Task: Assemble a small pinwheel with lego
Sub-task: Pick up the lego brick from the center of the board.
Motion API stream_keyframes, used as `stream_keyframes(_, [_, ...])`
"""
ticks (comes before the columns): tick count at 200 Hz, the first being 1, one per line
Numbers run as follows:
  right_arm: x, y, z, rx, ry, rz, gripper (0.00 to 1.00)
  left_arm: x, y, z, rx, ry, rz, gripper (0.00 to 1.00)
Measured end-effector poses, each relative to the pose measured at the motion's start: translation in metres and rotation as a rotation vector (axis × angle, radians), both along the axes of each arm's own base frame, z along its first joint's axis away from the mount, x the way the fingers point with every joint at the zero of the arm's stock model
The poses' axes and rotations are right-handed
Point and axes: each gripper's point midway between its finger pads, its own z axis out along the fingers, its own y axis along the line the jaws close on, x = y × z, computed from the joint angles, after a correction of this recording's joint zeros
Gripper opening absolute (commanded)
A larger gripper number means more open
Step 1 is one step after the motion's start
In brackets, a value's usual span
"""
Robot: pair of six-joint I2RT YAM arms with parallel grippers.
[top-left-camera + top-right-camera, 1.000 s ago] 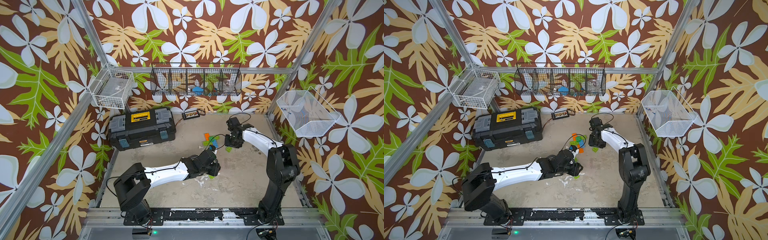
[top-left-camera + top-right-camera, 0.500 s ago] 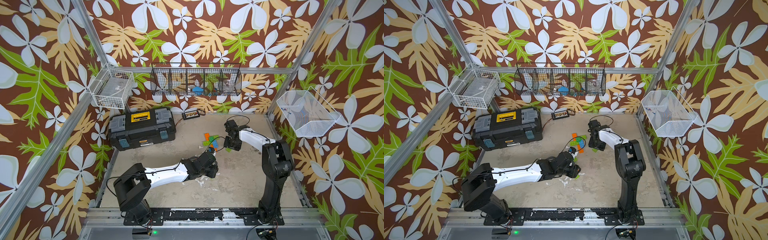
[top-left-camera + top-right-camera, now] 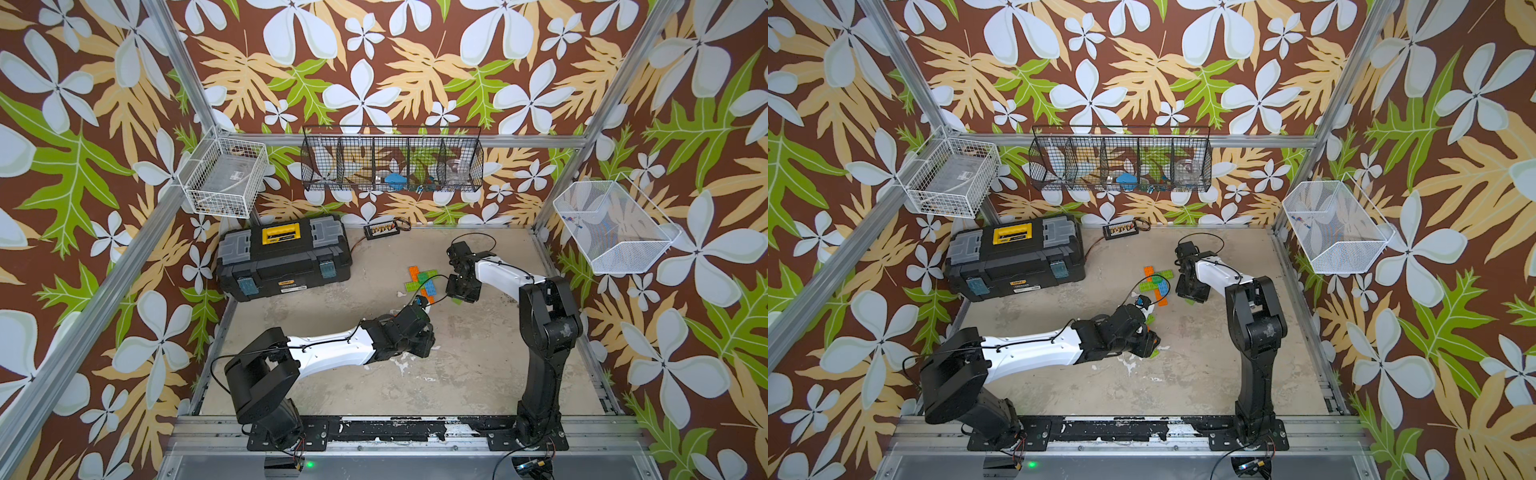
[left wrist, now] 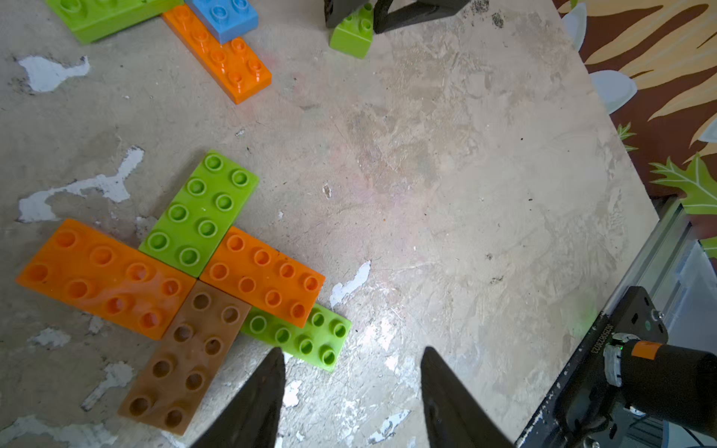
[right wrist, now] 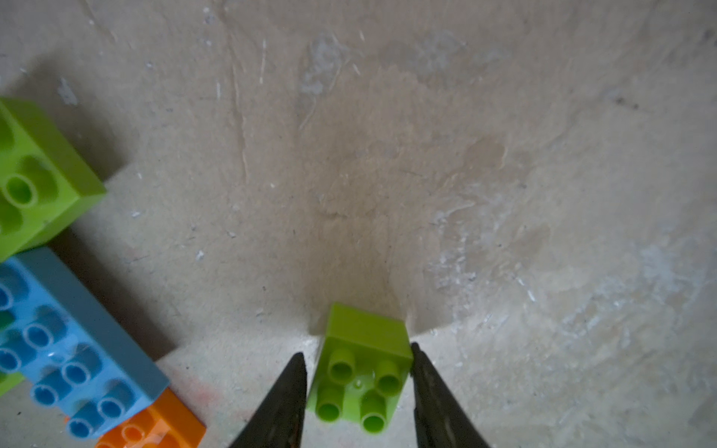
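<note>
Right gripper (image 5: 356, 349) straddles small lime square brick (image 5: 361, 372) on table (image 5: 388, 155); one finger touches, firm clamp unclear. Left gripper (image 4: 351, 349) spread, empty, just beside orange-green-brown brick cross (image 4: 248, 271). Blue brick (image 4: 225, 15) near square brick.

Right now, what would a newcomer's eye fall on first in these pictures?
The loud floral walls jump out first, then the bright lego cluster in the middle of the table. The right gripper straddles a small green brick beside that cluster, and a black toolbox sits at the back on the robot's left.
</note>
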Motion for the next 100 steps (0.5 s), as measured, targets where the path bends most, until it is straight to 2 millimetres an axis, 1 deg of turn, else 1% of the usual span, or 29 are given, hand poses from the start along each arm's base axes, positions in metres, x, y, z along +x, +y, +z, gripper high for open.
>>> stream_keyframes(43, [-0.001,0.001,0.0,-0.001,0.0,0.008,0.32,0.0,0.0,0.0,-0.001,0.0,0.0,0.58])
stream_keyframes(65, [-0.005,0.001,0.005,-0.006,-0.011,0.018,0.27,-0.001,0.002,0.003,-0.006,-0.006,0.003,0.58])
stream_keyframes(77, [-0.009,0.003,0.017,-0.013,-0.042,0.038,0.23,0.001,0.007,0.007,-0.016,-0.012,0.016,0.58])
stream_keyframes(88, [-0.015,0.012,0.034,-0.009,-0.092,0.08,0.22,0.005,0.016,0.012,-0.041,-0.014,0.038,0.58])
stream_keyframes(100, [-0.02,0.03,0.052,0.008,-0.153,0.161,0.1,0.015,0.036,0.017,-0.077,-0.015,0.101,0.58])
